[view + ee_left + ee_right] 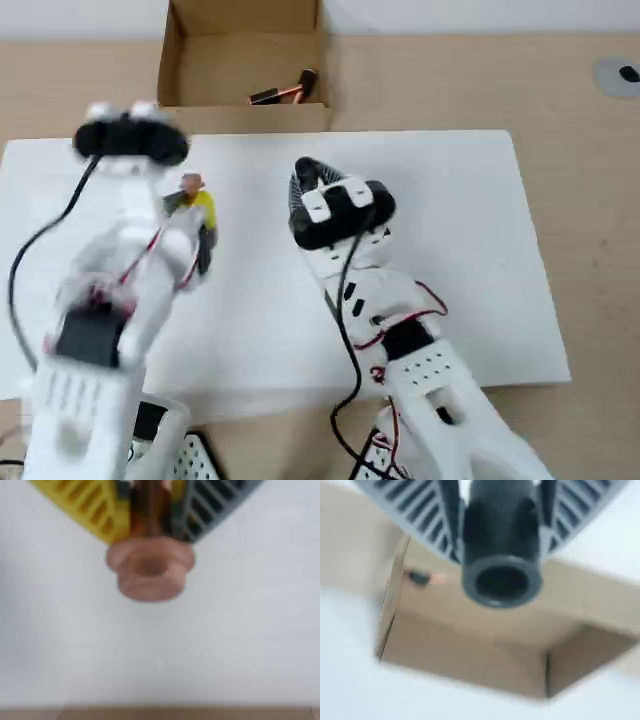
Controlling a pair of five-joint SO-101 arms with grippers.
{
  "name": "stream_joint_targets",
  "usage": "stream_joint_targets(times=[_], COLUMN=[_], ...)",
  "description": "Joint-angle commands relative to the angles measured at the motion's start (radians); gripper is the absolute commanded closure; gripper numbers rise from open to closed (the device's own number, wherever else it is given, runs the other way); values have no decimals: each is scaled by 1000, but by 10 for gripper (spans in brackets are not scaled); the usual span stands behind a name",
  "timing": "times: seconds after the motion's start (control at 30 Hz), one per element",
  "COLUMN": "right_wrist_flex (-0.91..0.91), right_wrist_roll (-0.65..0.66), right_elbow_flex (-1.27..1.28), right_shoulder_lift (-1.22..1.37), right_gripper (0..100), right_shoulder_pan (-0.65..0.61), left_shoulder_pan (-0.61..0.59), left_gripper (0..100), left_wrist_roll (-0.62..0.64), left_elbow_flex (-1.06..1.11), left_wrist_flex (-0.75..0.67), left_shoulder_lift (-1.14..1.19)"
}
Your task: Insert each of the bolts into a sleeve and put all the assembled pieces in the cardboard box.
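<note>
Left gripper (150,530): we see its yellow and grey fingers clamped on the shank of a copper bolt (150,567). The bolt's flanged head sticks out just past the fingertips, clear of them. Below it is the white sheet (450,250); bolt and sheet look apart, though we can't tell by how much.

Right gripper (501,555): both grey fingers are closed on a black sleeve (502,530), one each side of the barrel. The sleeve's open end pokes out beyond the fingertips, with the bore visible and nothing in it.

The cardboard box (172,60) sits ahead of both grippers, past the far edge of the sheet and about midway between their lines. From the right wrist, the sleeve's open end points toward the box's near wall.

Two assembled pieces (285,92), black sleeves with the copper ends showing, lie inside the box on its floor, well apart from both grippers.

The two grippers are side by side over the sheet, not touching; bolt and sleeve are apart.
</note>
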Motion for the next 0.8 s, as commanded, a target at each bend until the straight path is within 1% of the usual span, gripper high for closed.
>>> stream_joint_targets(times=[0.0,0.07,0.2,0.37,0.47,0.53,0.63,0.77], right_wrist_flex=[2,15,63,66,66,66,66,63], right_wrist_roll=[-2,-2,-2,-2,-2,-2,-5,-8], right_elbow_flex=[-65,-64,-59,-27,-13,-1,33,76], right_shoulder_lift=[-111,-140,-145,-153,-153,-153,-153,-153], right_gripper=[989,989,989,989,989,989,989,989], right_shoulder_pan=[-36,-58,-74,-76,-99,-125,-176,-209], left_shoulder_pan=[-8,-9,-17,-11,14,32,92,164], left_gripper=[991,992,993,993,993,993,993,993], left_wrist_roll=[-57,-104,-120,-114,-118,-121,-178,-209], left_elbow_flex=[100,196,430,628,776,845,905,907], left_wrist_flex=[-14,-83,-318,-657,-881,-994,-1094,-1162], left_shoulder_lift=[-314,-456,-699,-644,-642,-641,-641,-641])
